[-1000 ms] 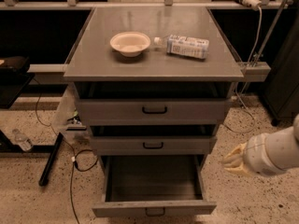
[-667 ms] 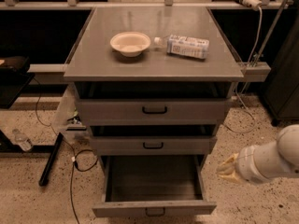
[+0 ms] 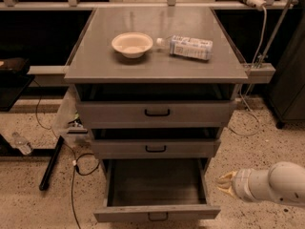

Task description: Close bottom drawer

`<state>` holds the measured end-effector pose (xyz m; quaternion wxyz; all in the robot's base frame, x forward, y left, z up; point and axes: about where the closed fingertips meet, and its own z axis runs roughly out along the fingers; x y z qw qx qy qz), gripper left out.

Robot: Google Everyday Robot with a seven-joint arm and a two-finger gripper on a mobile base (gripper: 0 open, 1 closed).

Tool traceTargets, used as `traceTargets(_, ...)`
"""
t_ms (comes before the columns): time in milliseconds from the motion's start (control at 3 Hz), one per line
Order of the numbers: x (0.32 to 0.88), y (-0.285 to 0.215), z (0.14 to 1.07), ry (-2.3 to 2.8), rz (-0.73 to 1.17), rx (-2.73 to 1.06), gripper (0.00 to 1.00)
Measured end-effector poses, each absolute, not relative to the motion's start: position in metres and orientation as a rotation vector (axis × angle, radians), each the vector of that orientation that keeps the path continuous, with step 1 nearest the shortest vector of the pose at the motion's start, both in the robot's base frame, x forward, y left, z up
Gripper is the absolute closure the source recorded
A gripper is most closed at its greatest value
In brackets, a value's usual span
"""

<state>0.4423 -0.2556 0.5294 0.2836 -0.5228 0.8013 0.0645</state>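
The wide grey metal bottom drawer [image 3: 125,214] stood pulled out under the desk [image 3: 157,67]. On top lay a cream bowl [image 3: 132,44] and a toppled plastic bottle [image 3: 189,47], its label unreadable. The hand [image 3: 224,183] hung near the drawer; whether open or closed, I couldn't tell.

From where I stand, the flat grey metal cabinet top [image 3: 95,66] carries a shallow cream bowl [image 3: 132,44] and, just right of it, a clear plastic bottle [image 3: 190,47] on its side, while the gripper [image 3: 224,182] hangs low above the speckled floor [image 3: 257,147] at the cabinet's right.
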Motion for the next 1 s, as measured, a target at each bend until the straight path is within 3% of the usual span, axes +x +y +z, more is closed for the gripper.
traceTargets(1000, 0.457, -0.274, 0.429, 2.179, 0.149, -1.356, 1.0)
